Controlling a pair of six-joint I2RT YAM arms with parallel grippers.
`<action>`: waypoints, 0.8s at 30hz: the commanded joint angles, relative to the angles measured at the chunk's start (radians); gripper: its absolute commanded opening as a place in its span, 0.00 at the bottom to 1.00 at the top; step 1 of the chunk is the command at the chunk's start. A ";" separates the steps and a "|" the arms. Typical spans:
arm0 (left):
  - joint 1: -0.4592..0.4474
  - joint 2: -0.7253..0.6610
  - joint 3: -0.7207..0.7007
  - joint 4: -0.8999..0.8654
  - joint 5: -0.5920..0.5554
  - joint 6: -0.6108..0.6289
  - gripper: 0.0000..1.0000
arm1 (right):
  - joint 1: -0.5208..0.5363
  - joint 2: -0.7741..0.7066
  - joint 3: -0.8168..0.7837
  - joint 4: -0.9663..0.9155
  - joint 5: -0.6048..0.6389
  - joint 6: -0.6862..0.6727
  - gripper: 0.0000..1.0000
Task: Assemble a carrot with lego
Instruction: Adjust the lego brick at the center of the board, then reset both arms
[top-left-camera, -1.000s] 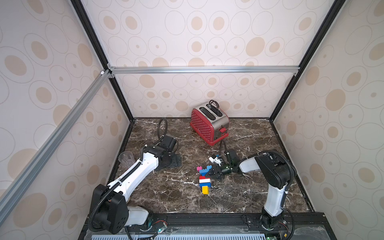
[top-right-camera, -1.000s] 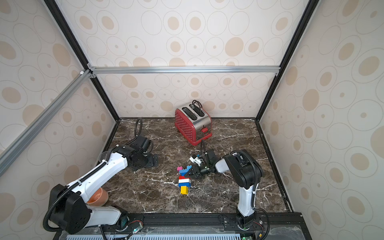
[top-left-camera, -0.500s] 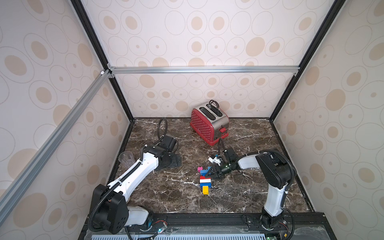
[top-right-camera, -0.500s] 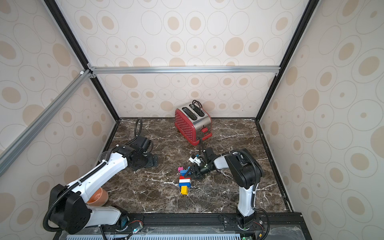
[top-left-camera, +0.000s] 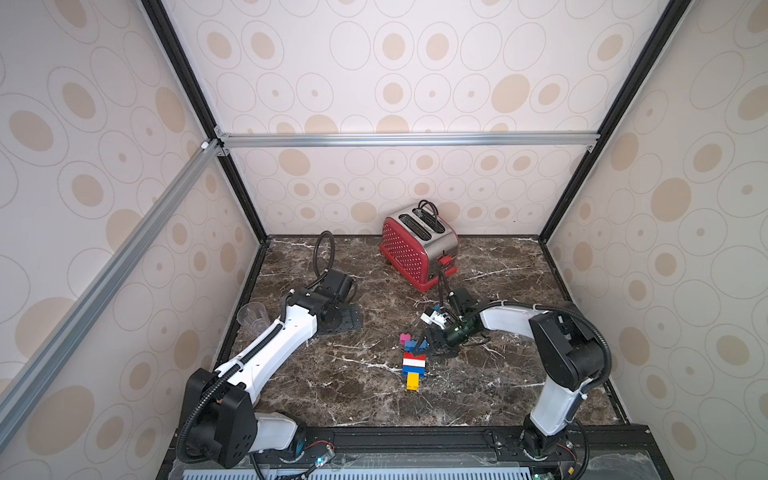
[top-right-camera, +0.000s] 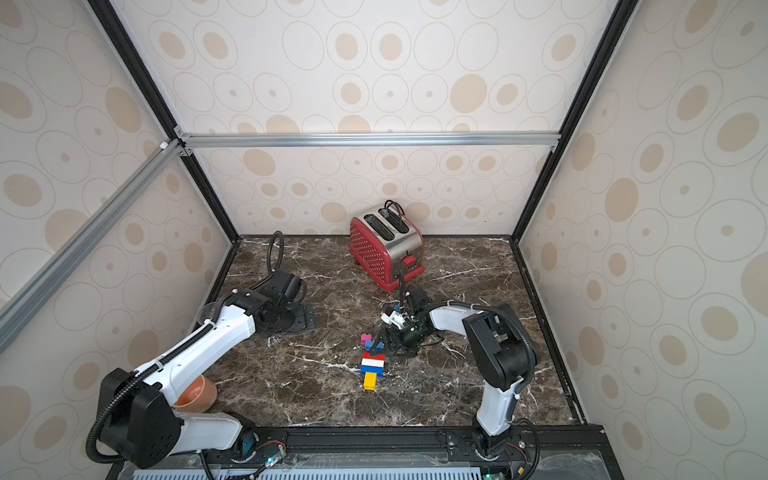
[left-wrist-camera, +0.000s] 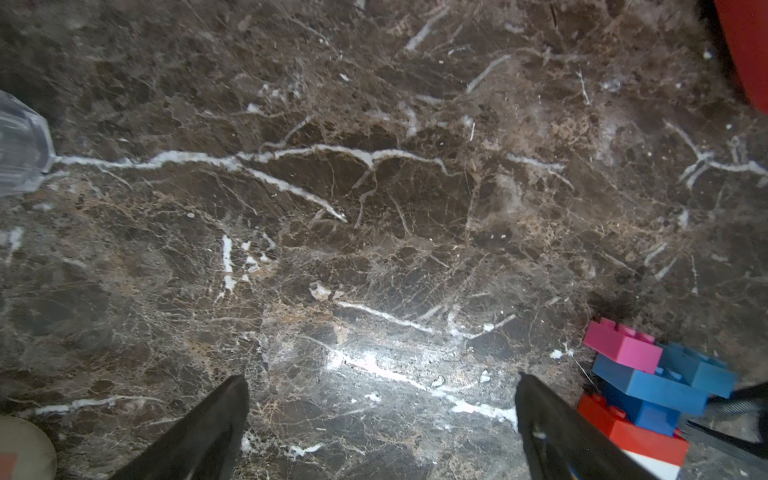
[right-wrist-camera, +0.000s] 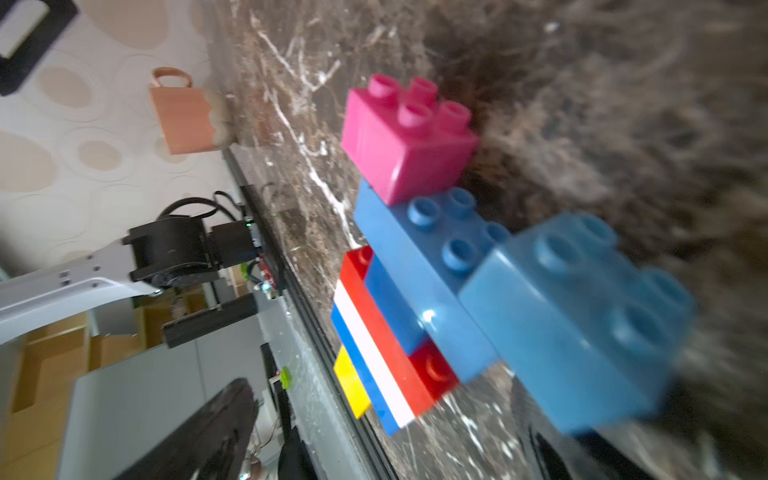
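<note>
Left wrist view crops the red toaster to a corner and the clear cup to an edge. An orange mug sits half hidden under the left arm. Centred lies the carrot, blue top blurred beside the right gripper's spread, empty jaws; left gripper gapes empty.

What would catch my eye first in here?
The colourful lego carrot, yellow tip to pink-and-blue top, lies flat in the middle of the dark marble table, with the right gripper open beside its wide blue end. Behind it, near the back wall, stands a red dotted toaster.
</note>
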 joint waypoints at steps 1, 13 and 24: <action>-0.006 0.000 -0.001 0.014 -0.119 0.027 0.99 | -0.008 -0.028 -0.021 -0.137 0.285 -0.016 1.00; 0.058 -0.234 -0.320 0.499 -0.479 0.260 0.99 | -0.198 -0.345 -0.068 0.087 0.567 -0.164 1.00; 0.153 -0.211 -0.548 1.048 -0.495 0.630 0.99 | -0.398 -0.371 -0.316 0.661 0.631 -0.308 1.00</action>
